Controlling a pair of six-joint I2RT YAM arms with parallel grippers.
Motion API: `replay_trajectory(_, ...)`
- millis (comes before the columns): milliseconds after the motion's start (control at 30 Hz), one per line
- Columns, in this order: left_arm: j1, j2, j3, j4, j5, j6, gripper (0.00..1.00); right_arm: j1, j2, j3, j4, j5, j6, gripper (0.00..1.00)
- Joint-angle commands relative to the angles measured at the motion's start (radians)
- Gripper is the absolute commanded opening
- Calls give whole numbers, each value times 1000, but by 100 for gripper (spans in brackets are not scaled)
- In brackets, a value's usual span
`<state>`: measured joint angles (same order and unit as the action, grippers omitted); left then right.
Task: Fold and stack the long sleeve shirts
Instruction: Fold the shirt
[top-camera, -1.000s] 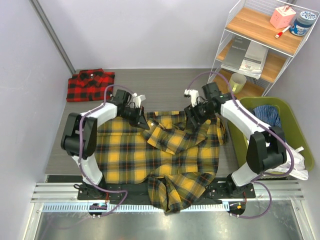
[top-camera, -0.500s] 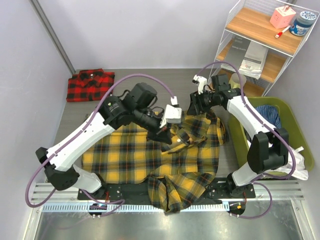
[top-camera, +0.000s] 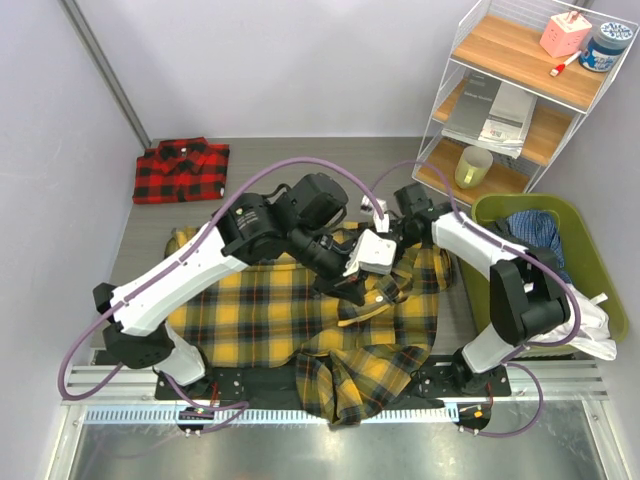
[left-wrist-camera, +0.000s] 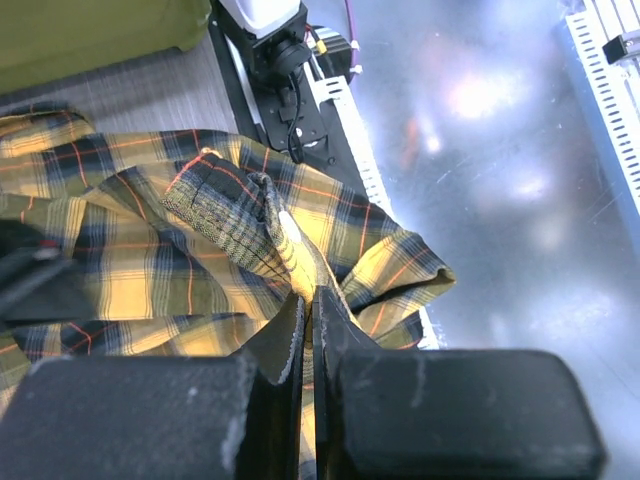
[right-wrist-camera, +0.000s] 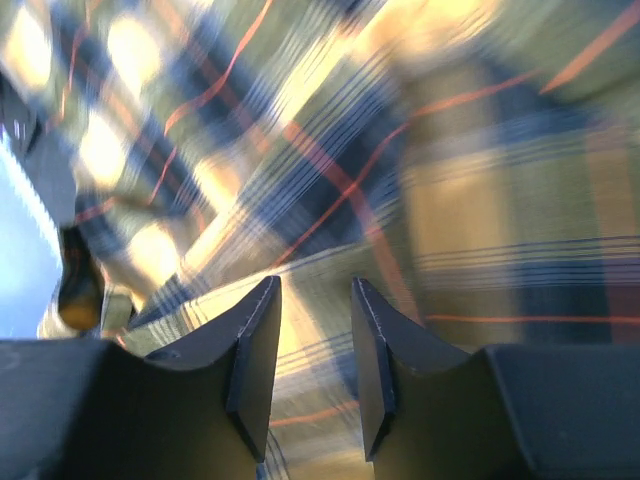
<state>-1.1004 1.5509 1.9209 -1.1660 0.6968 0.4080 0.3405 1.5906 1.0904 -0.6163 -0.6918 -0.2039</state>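
Note:
The yellow-and-black check shirt lies spread and rumpled across the middle of the table. My left arm reaches across it to the right. My left gripper is shut on a fold of this yellow shirt, and the cloth rises between the closed fingers. My right gripper is low over the shirt's far right part. Its jaws stand apart over blurred yellow plaid, and nothing is pinched between them. The red-and-black check shirt lies folded at the back left.
A green bin holding clothes stands at the right edge of the table. A white wire shelf with a cup, papers and jars stands at the back right. A metal rail runs along the near edge.
My left arm has swung from near the middle of the shirt's back edge across to the right, carrying a fold of yellow cloth. My right gripper rose toward the back, then came down left onto the shirt.

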Motion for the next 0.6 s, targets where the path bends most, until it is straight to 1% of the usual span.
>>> replay_trajectory(0, -7, -37, 105, -60, 59, 25, 0, 58, -61, -89, 20, -29, 3, 39)
replay_trajectory(100, -9, -83, 90, -102, 108, 45, 0, 94, -90, -150, 42, -12, 12, 39)
replay_trajectory(167, -7, -129, 63, -110, 116, 61, 0, 109, -86, -149, 44, -26, 9, 39)
replay_trajectory(267, -9, -178, -17, -81, 107, 68, 0, 141, -64, -136, 26, -28, -6, 41)
replay_trajectory(333, -9, -207, -52, -60, 101, 72, 0, 158, -44, -116, -18, -34, -37, 44)
replay_trajectory(400, -9, -224, -85, -31, 67, 45, 0, 161, -35, -71, -54, -34, -57, 45)
replay_trajectory(433, -7, -229, -120, -17, 14, 37, 0, 161, -34, -54, -77, -32, -63, 46)
replay_trajectory(467, -6, -230, -141, -9, -5, 31, 0, 161, -32, -35, -88, -32, -69, 46)
replay_trajectory(533, -3, -247, -206, 47, -55, 15, 0, 161, -21, 20, -92, -31, -62, 48)
replay_trajectory(567, 16, -255, -268, 80, -56, 0, 0, 161, -14, 35, -91, -47, -54, 48)
